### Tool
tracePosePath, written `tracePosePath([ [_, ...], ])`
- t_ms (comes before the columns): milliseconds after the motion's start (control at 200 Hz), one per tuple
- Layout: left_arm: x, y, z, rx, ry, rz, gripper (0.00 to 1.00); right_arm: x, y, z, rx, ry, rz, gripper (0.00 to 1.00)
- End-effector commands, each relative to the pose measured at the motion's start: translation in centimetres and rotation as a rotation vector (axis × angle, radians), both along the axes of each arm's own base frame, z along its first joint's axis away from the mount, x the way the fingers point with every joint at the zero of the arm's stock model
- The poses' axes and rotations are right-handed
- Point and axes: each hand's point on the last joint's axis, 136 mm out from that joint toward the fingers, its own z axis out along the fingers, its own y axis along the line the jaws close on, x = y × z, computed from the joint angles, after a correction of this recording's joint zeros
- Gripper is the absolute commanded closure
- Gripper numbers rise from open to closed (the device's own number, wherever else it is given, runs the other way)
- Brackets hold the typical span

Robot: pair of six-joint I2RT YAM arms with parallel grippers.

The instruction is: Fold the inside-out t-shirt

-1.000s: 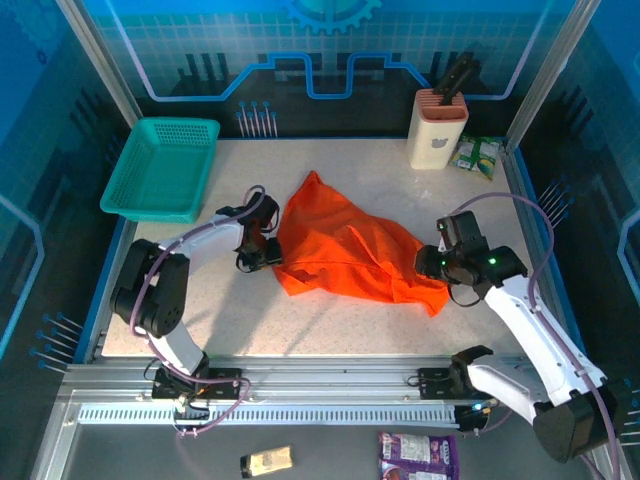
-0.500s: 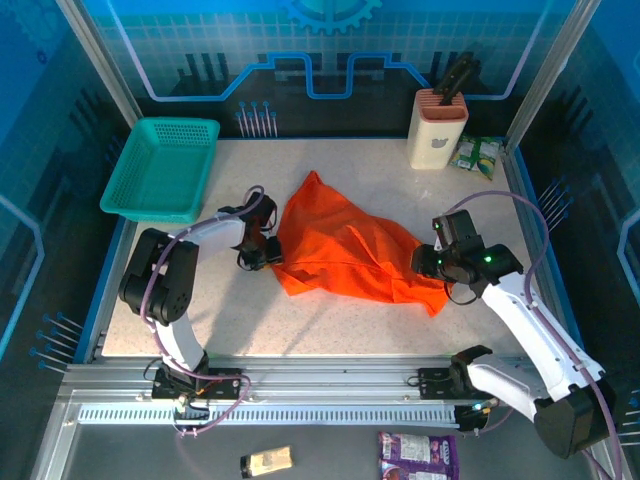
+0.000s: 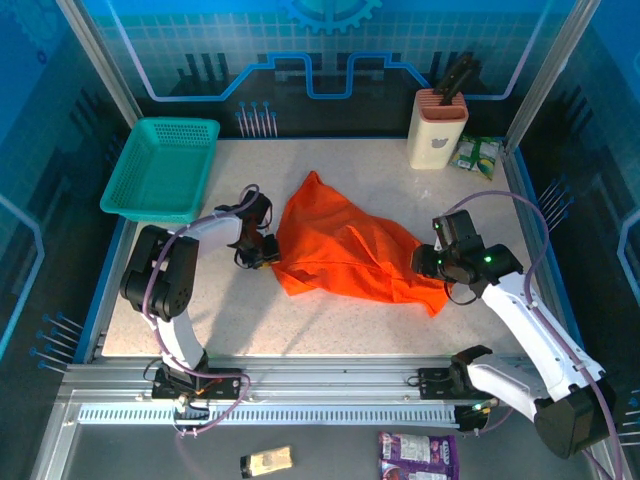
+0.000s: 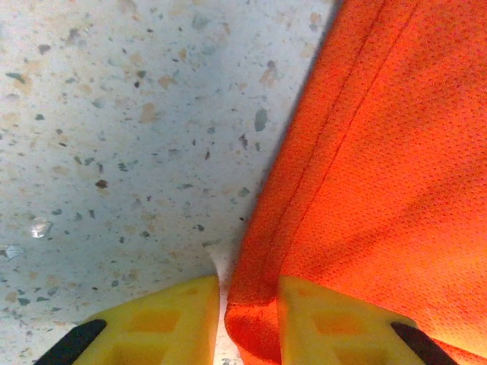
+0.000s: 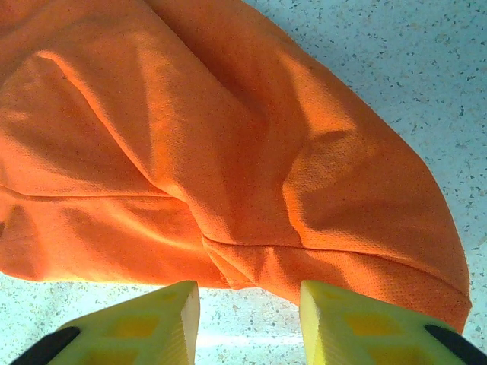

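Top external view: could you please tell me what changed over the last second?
The left arm's elbow shifted slightly right; the left gripper stayed at the bright orange cloth t-shirt's left edge. The right gripper edged slightly left. The shirt lies unchanged.

Top external: we look steeply down from high above the near edge onto the whole table (image 3: 330,320).
Left wrist: very close, facing down at the left edge of the t-shirt (image 4: 380,152).
Right wrist: close, seemingly at its right end.
Shared by all three: the t-shirt.
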Motion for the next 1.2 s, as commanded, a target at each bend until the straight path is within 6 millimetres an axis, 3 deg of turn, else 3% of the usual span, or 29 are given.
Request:
tracePosePath([
  [0, 0.0, -1.8, -0.4, -0.102, 0.007, -0.019, 0.77, -0.2, -0.2, 0.1, -0.023, 0.001, -0.010, 0.60],
  [200, 0.3, -2.0, 1.2, -0.124, -0.043, -0.018, 1.00, -0.8, -1.4, -2.0, -0.085, 0.079, -0.041, 0.60],
  [390, 1.0, -0.4, 4.2, -0.080, -0.127, 0.002, 1.00, -1.9, -5.0, -3.9, -0.178, 0.125, -0.195, 0.51],
  [485, 1.2, 0.8, 5.3, -0.042, -0.157, 0.017, 1.00, -2.4, -6.2, -4.7, -0.131, 0.121, -0.289, 0.46],
  [695, 1.4, 1.9, 6.8, -0.044, -0.194, 0.039, 1.00, -3.1, -5.0, -6.9, 0.097, 0.115, -0.334, 0.41],
  [780, 1.6, 1.9, 7.6, -0.061, -0.217, 0.046, 1.00, -2.4, -3.1, -6.8, 0.208, 0.090, -0.267, 0.58],
  [906, 2.4, 2.5, 10.9, -0.083, -0.298, 0.061, 1.00, -1.3, -1.9, -4.1, 0.277, 0.023, -0.219, 1.00],
  [996, 3.1, 4.1, 15.1, -0.082, -0.393, 0.093, 1.00, -0.1, -1.8, 0.1, 0.279, -0.071, -0.187, 1.00],
  [1191, 3.0, 9.6, 25.1, -0.056, -0.627, 0.210, 1.00, 1.0, -2.5, 9.9, 0.245, -0.260, -0.138, 1.00],
])
